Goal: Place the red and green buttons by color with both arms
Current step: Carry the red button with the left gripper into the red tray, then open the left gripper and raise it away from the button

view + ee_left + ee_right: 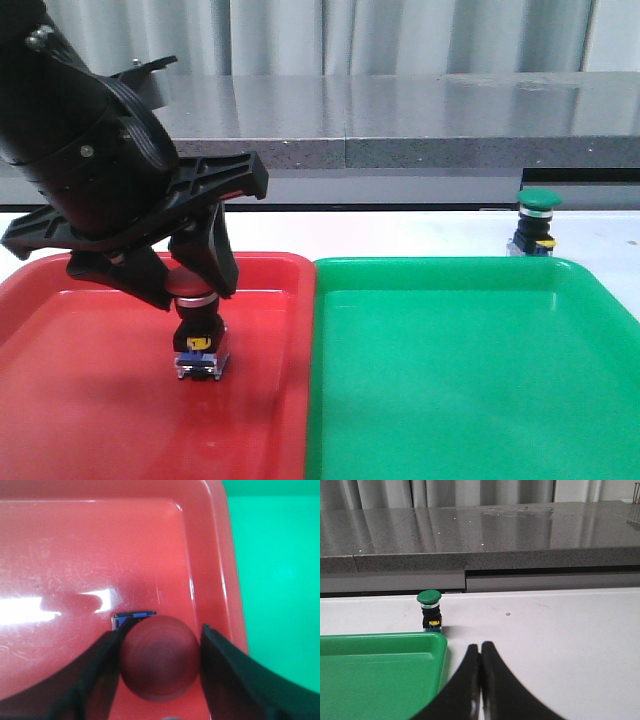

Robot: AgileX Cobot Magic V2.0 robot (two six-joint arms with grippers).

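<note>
The red button (198, 338) stands upright on the floor of the red tray (70, 400), near the tray's right wall. My left gripper (196, 290) comes down over it, with its fingers opening around the red cap. In the left wrist view the cap (160, 661) fills the space between the fingers (95, 675), and the blue base shows beyond it. The green button (535, 222) stands upright on the white table behind the far right corner of the green tray (460, 380). My right gripper (480, 649) is shut and empty, low over the table, short of the green button (430, 611).
The red tray and the green tray lie side by side, touching at the middle. A grey stone ledge (420, 120) runs along the back of the white table (560, 630). The green tray's corner (437, 640) is well ahead of my right fingers.
</note>
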